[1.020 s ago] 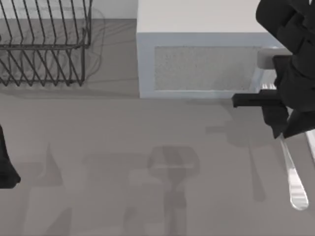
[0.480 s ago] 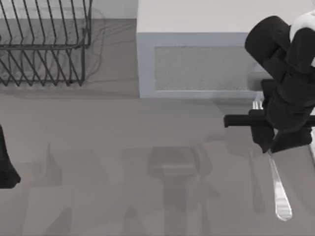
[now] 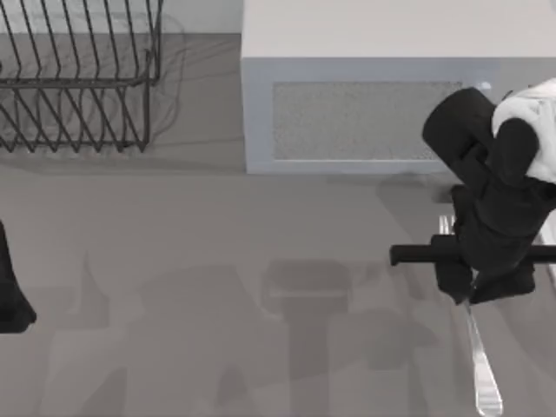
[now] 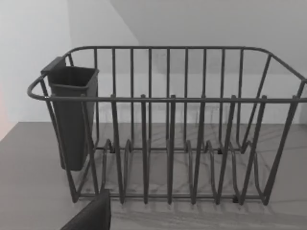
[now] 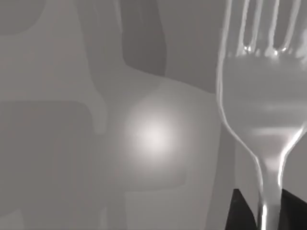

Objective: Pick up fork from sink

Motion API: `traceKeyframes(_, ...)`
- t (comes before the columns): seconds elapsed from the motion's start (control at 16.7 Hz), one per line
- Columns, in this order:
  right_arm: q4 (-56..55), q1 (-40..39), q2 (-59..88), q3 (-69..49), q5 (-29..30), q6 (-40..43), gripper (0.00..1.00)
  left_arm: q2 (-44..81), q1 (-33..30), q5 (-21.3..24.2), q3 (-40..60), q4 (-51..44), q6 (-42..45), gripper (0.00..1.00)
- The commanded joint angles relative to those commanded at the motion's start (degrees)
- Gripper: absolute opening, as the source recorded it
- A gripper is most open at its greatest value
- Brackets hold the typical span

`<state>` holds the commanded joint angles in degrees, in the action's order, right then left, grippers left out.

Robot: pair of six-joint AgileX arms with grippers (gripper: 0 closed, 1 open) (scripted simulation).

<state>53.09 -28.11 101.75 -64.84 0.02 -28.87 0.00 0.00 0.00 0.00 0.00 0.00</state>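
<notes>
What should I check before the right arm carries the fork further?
1. Fork held by right gripper: ok, the handle sticks out below it, and the right wrist view shows the tines close up.
2. Grip firmness: cannot tell, the contact is hidden.
3. Fork clear of the counter: cannot tell from above.
4. Microwave clearance: cannot tell from above, the right arm overlaps its front in the image.
5. Left arm out of the way: ok, parked at the left edge, facing the dish rack.
</notes>
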Motion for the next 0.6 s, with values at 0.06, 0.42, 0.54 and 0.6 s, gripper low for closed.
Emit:
traceKeyframes(0.06,0.00,0.00,0.00,0.00,0.00,0.00,0.00,0.00,0.00,0.00,0.00,0.00,0.00,1.00)
traceKeyframes(0.42,0.00,0.00,0.00,0.00,0.00,0.00,0.45,0.00,0.00,0.00,0.00,0.00,0.00,1.00)
traceKeyframes(0.54,0.00,0.00,0.00,0.00,0.00,0.00,0.60,0.00,0.00,0.00,0.00,0.00,0.00,1.00)
traceKeyframes(0.6,0.00,0.00,0.00,0.00,0.00,0.00,0.68,0.00,0.00,0.00,0.00,0.00,0.00,1.00)
